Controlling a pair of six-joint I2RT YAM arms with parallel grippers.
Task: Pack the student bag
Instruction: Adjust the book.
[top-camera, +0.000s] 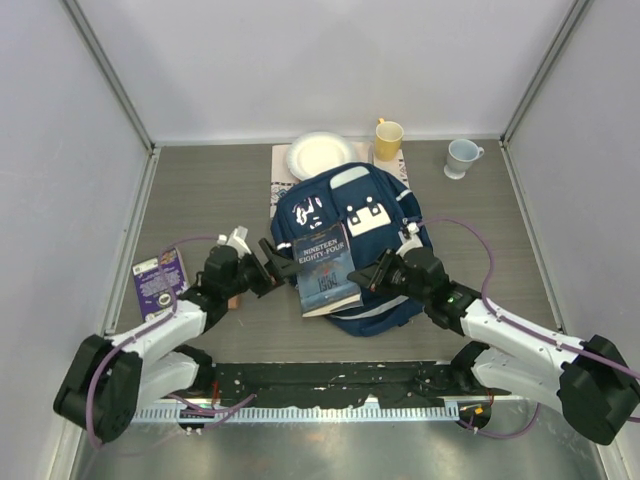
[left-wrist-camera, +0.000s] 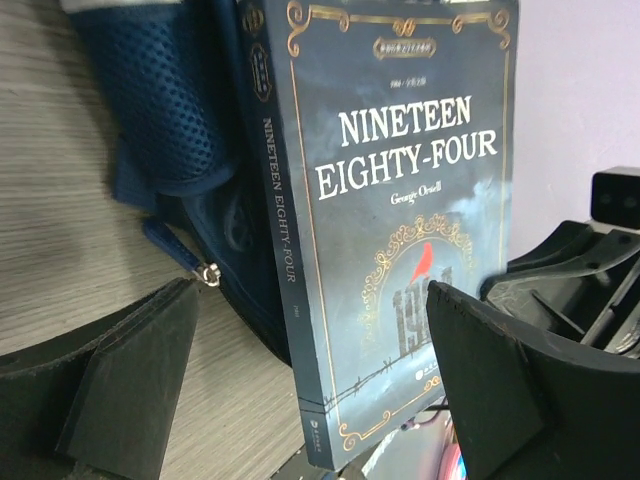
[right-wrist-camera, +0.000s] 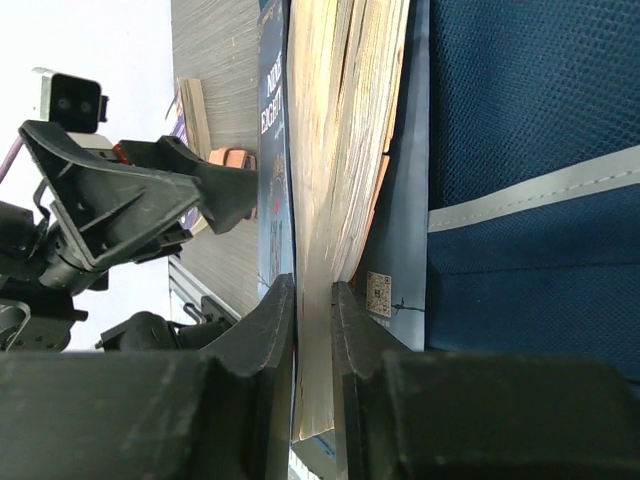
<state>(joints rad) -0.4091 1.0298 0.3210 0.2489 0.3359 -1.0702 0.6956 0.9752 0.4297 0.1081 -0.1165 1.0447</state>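
Left fingers (left-wrist-camera: 130, 385) spread wide, empty, flanking novel's (top-camera: 325, 268) spine. Novel atop student bag (top-camera: 400, 205), which lies mid-surface (top-camera: 200, 190). Right fingers (right-wrist-camera: 265, 340) pinch its page edge. Step: loading book. Next likely needs bag's opening found.

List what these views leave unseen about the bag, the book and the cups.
- Student bag opening: top external, covered by the Nineteen Eighty-Four book; open or zipped unclear.
- Yellow mug and pale mug insides: top external, too small.
- Purple item label: top external, too small to read.
- Book's lower corner: left wrist, behind one of the left fingers.
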